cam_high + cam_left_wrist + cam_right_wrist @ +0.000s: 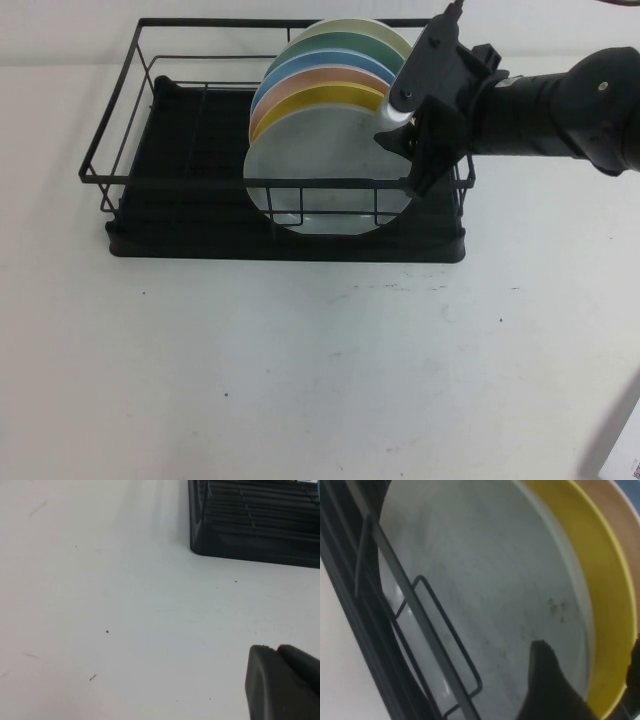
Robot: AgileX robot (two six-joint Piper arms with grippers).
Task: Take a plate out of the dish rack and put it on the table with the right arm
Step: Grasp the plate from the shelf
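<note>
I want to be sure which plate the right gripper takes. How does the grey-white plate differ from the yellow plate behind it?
The grey-white plate is pale and stands at the front; the yellow plate is bright and mostly hidden behind it. The right gripper is at the grey-white plate's rim, not the yellow one's. Both stand on edge in the dish rack. The left gripper hangs over the table.

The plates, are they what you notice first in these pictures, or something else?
Yes: a colourful fan of plates stands on edge in the black dish rack at the back of the white table, with the pale grey-white plate in front of the yellow plate. The right gripper straddles the pale plate's right rim, one finger against its face. The left gripper hovers over the table well in front of the rack.
</note>
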